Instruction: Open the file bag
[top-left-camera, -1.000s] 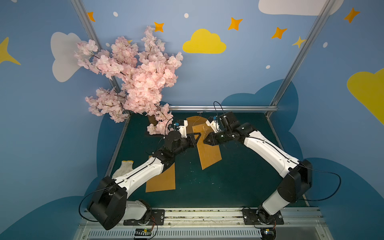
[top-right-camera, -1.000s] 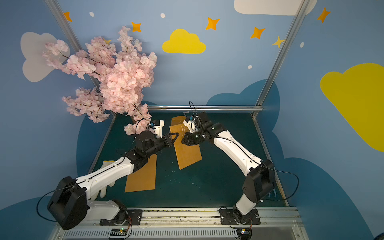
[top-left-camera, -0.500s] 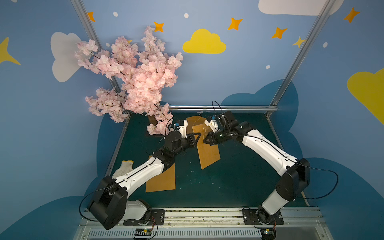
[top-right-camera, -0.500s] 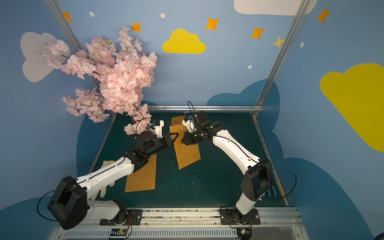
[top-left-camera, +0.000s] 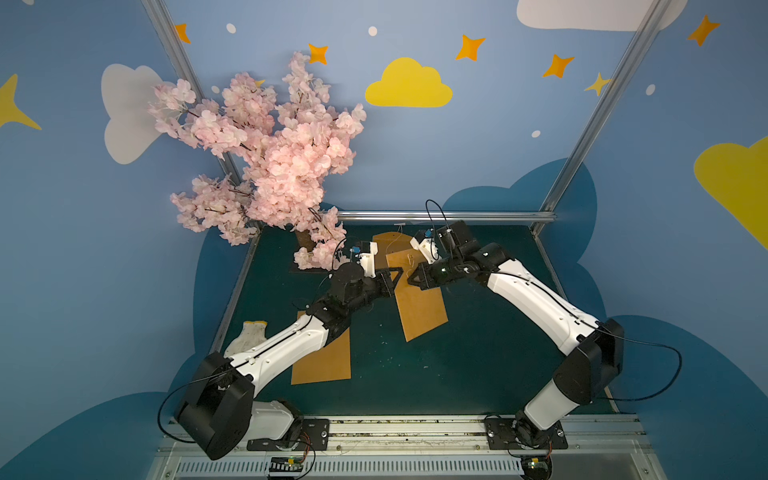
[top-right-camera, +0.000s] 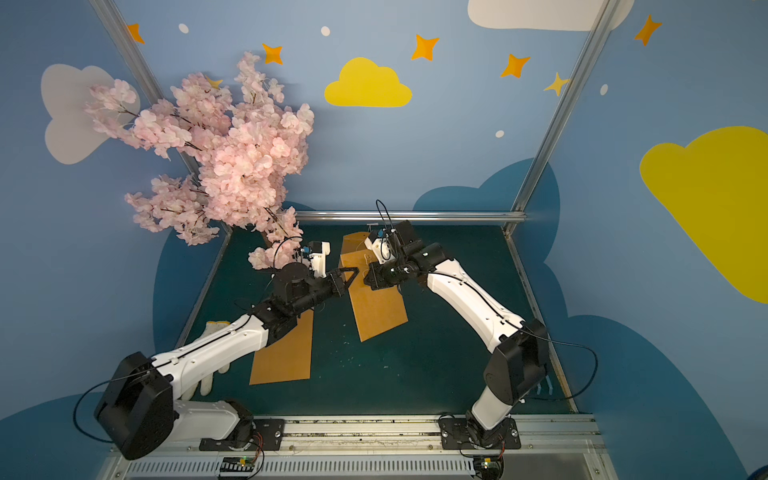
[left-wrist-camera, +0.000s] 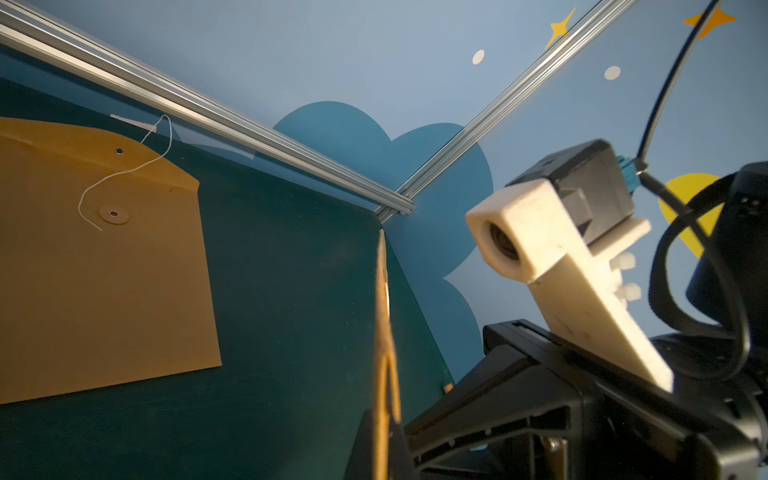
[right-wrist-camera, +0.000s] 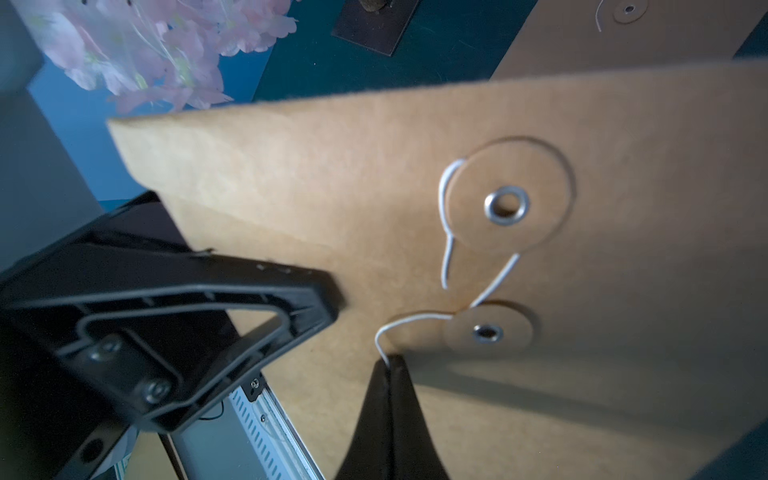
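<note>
Brown file bag (top-left-camera: 420, 305), 12 o'clock on green mat (top-left-camera: 478, 353); left gripper (top-left-camera: 398, 275) clamps its edge, right gripper (right-wrist-camera: 390, 365) pinches string (right-wrist-camera: 415, 321); blue walls (top-left-camera: 457, 158)

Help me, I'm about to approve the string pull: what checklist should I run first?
1. Grip of left claw on bag edge: ok, clamped.
2. Grip of right claw on string: ok, shut on it.
3. String off upper disc: not ok, it loops round it.
4. String off lower disc: not ok, it passes under it.
5. Bag's near end clear of the table: cannot tell.
</note>
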